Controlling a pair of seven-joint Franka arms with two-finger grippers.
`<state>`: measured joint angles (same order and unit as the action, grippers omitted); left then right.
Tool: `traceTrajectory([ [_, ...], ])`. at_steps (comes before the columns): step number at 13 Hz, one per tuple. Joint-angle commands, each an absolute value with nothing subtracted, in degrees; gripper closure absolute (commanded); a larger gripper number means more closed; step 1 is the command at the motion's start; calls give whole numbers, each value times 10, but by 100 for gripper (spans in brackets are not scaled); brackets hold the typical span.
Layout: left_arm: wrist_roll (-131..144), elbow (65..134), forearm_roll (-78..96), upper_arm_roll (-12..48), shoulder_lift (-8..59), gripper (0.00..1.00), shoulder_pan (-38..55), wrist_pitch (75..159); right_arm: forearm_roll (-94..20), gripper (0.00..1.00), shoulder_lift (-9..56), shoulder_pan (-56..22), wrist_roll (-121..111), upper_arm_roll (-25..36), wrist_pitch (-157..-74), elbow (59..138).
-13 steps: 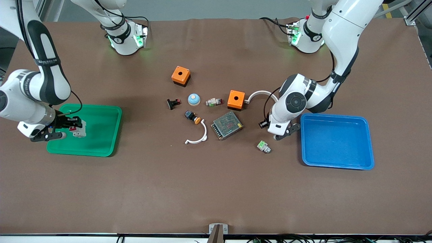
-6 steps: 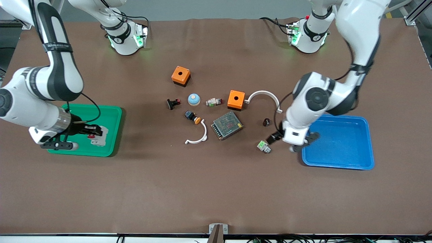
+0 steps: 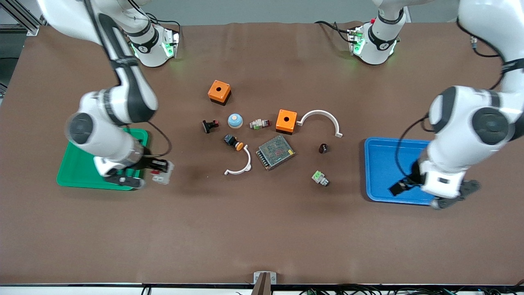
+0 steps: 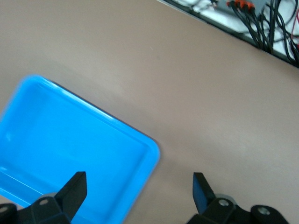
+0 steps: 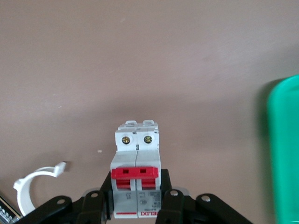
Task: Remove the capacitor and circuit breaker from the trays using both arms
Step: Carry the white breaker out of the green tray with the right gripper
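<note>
My right gripper (image 3: 159, 172) is shut on the breaker (image 3: 163, 177), a white-grey block with red levers. It holds it over the table just off the green tray (image 3: 77, 170), on the tray's middle-of-table side. The right wrist view shows the breaker (image 5: 137, 154) upright between the fingers, with the tray's edge (image 5: 285, 149) beside it. The capacitor (image 3: 323, 148), a tiny dark cylinder, lies on the table between the white arc and the blue tray (image 3: 380, 164). My left gripper (image 3: 454, 196) is open and empty over the blue tray's near corner (image 4: 70, 140).
Mid-table are two orange boxes (image 3: 219, 91) (image 3: 286, 120), a metal mesh box (image 3: 275, 152), two white arcs (image 3: 321, 119) (image 3: 239, 164), a blue dome (image 3: 235, 120), an orange-capped button (image 3: 233, 141), a black clip (image 3: 210, 125) and a green-faced part (image 3: 319, 178).
My right gripper carried the breaker from over the green tray to just off its edge. My left gripper swung from beside the capacitor to the blue tray's near corner; the capacitor now lies uncovered.
</note>
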<state>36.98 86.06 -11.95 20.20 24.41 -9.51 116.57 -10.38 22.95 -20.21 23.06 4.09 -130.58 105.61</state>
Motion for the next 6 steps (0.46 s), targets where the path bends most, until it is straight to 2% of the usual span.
traceTrajectory([
  [1, 300, 832, -131, 207, 222, 0, -118, 1099, -110, 97, 276, -258, 281, 49, -1343, 1044],
  [6, 222, 828, -126, 208, 150, 0, -157, 1036, -94, 96, 308, -314, 294, 50, -1366, 1042],
])
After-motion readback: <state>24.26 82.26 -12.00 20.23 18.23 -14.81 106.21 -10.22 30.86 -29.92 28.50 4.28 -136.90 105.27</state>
